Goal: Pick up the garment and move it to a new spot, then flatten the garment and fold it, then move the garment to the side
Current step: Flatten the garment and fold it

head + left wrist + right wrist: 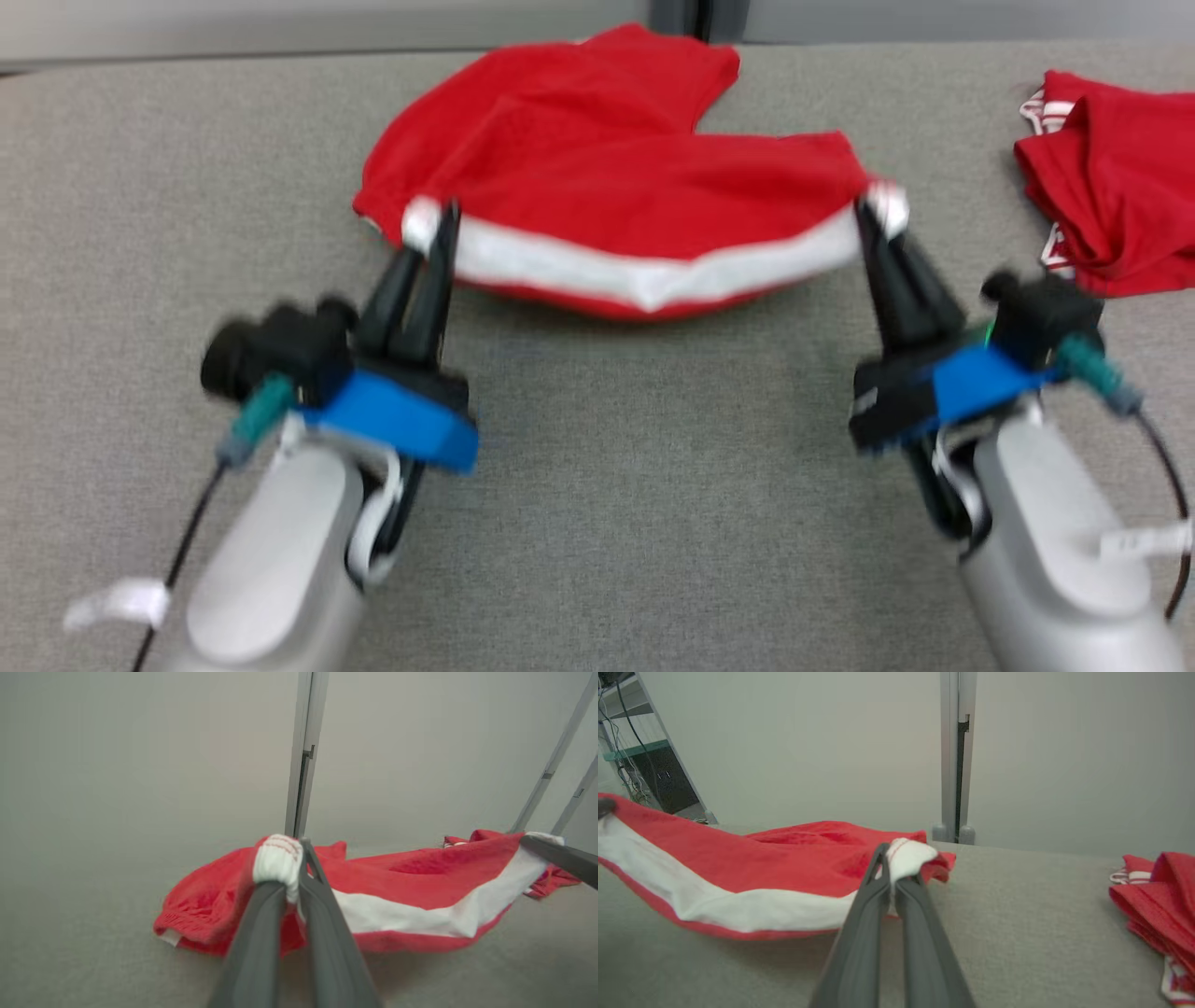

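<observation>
The garment [607, 159] is a pair of red shorts with a white side stripe, at the far middle of the grey table. My left gripper [439, 233] is shut on the stripe's waist end, my right gripper [873, 215] is shut on its hem end. The white band hangs slack between them, lifted off the table, while the rest of the shorts trails on the cloth behind. In the left wrist view the garment [411, 877] stretches right from my left gripper [292, 858]. In the right wrist view the garment [784, 858] runs left from my right gripper [892, 863].
A second red garment [1111, 177] lies bunched at the table's right edge, also the red heap [1162, 900] in the right wrist view. A grey wall with a metal post [957, 756] stands behind the table. Bare grey table [644, 485] lies between my arms.
</observation>
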Motion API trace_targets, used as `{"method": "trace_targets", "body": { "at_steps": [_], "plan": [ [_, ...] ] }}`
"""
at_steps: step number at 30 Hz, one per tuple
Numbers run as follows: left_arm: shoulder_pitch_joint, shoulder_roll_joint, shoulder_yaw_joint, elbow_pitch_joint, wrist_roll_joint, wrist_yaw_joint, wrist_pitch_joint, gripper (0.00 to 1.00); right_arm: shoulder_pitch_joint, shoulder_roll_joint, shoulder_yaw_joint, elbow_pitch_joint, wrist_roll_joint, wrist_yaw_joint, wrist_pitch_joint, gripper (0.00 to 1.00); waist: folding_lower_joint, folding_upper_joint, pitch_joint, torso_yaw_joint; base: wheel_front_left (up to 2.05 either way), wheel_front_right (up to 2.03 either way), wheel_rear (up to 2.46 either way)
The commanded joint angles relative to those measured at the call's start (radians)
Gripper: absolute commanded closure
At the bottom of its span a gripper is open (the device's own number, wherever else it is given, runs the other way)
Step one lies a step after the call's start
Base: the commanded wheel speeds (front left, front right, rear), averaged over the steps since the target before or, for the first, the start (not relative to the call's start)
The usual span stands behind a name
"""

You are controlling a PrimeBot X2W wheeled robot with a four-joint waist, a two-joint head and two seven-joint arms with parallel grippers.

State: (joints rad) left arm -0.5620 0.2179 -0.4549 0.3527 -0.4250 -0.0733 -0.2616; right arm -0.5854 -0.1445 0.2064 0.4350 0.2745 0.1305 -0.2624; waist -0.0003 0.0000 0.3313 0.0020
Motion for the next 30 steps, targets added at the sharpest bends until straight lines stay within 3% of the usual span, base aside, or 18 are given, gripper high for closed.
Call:
{"method": "trace_targets", "body": {
  "at_steps": [1, 15, 23, 30],
  "plan": [
    [0.079, 0.004, 0.017, -0.031, 0.0, 0.005, -0.004, 1.0, 0.078, -0.009, 0.01, -0.027, 0.002, 0.001, -0.003, 1.0, 0.0003, 0.0, -0.032, -0.015, 0.0, 0.0, 0.0],
    [0.516, 0.02, 0.003, -0.19, 0.039, 0.023, -0.005, 1.0, 0.546, 0.016, -0.038, -0.243, 0.031, 0.001, 0.032, 1.0, 0.0003, 0.0, -0.157, 0.011, 0.0, 0.0, 0.0],
    [0.626, 0.024, -0.031, -0.237, 0.05, 0.038, -0.005, 1.0, 0.768, 0.059, -0.11, -0.416, 0.011, 0.001, 0.084, 1.0, 0.0003, 0.0, -0.183, 0.035, 0.0, 0.0, 0.0],
    [0.624, 0.021, -0.034, -0.254, 0.039, 0.037, -0.004, 1.0, 0.806, 0.075, -0.143, -0.489, 0.001, 0.001, 0.119, 1.0, 0.0003, 0.0, -0.185, 0.044, 0.0, 0.0, 0.0]
  ]
}}
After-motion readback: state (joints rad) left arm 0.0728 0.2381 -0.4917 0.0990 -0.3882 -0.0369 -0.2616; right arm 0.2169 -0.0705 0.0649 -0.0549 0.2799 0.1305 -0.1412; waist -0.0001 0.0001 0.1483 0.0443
